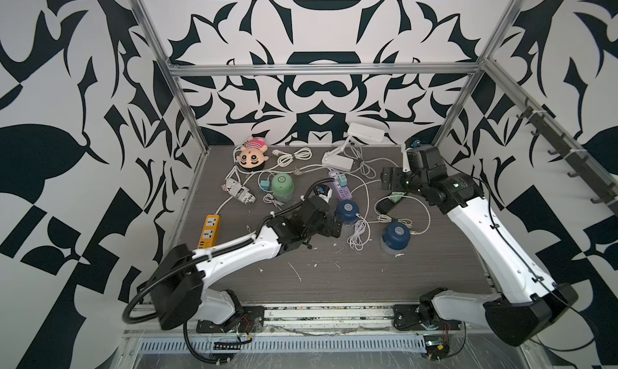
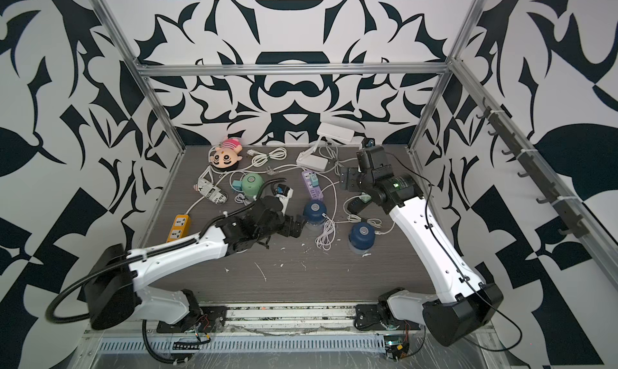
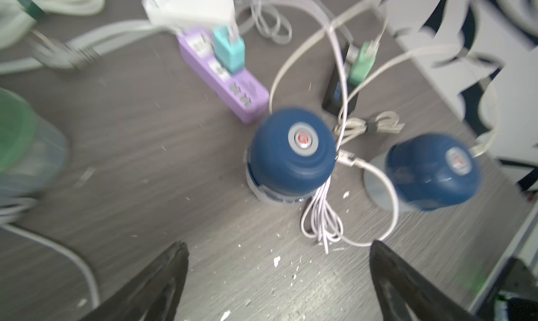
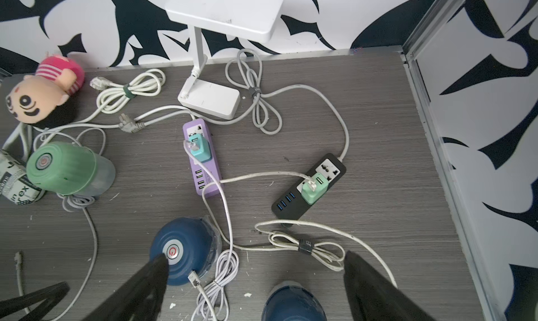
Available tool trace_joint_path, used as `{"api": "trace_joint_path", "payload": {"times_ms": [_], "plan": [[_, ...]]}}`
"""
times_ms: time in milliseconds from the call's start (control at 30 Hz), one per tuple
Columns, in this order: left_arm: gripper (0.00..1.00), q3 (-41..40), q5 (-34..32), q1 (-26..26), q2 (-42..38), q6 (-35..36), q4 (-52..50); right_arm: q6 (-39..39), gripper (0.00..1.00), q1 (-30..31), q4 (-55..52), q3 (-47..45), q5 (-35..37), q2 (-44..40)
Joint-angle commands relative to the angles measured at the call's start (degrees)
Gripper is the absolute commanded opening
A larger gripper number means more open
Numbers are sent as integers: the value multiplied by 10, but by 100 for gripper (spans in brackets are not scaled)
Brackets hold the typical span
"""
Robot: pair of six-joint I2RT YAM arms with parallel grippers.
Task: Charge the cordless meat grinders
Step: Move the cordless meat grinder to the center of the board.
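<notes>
Three cordless meat grinders stand on the grey table. The mint green one is at the back left. One navy grinder stands mid-table with a white cable connector against its side; I cannot tell whether it is inserted. The other navy grinder stands nearer the front right. My left gripper is open and empty, just left of the middle navy grinder. My right gripper hangs open and empty above the black power strip.
A purple power strip carries a teal adapter, and a black strip carries a green adapter. An orange strip lies at the left edge. A white lamp, a plush doll and loose cables crowd the back.
</notes>
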Motion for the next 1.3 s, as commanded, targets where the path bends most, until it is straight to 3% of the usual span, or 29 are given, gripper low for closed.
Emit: {"api": "trace_joint_path", "payload": {"times_ms": [0, 100, 200, 367, 533, 600, 733, 867, 1000, 1100, 1167, 1267], "plan": [[100, -71, -35, 2, -104, 19, 34, 9, 96, 0, 26, 0, -25, -2], [100, -60, 3, 49, -133, 39, -24, 11, 96, 0, 32, -8, -38, -2], [99, -41, -42, 82, -128, -21, -78, 18, 96, 0, 36, -12, -48, 2], [100, 27, -6, 114, -98, 12, -148, 43, 95, 1, 56, -21, -96, 14], [99, 47, -71, 139, -132, 8, -166, 54, 96, 34, 63, -16, -102, 44], [99, 50, -96, 167, -151, -15, -183, 34, 97, 81, 47, 4, -56, 60], [100, 78, -35, 274, -167, -37, -246, 16, 97, 161, 74, 3, 24, 74], [98, 115, 33, 373, -164, -21, -309, 50, 91, 173, 92, 4, -24, 99], [94, 138, 73, 458, -145, -19, -351, 37, 84, 206, 82, 23, -36, 132], [86, 137, 122, 513, -100, -22, -371, 34, 83, 232, 134, -1, -64, 134], [78, 122, 163, 539, -65, -32, -361, 38, 77, 246, 152, -5, -74, 147], [70, 104, 192, 546, -18, -45, -336, 49, 73, 258, 155, 4, -88, 181]]}}
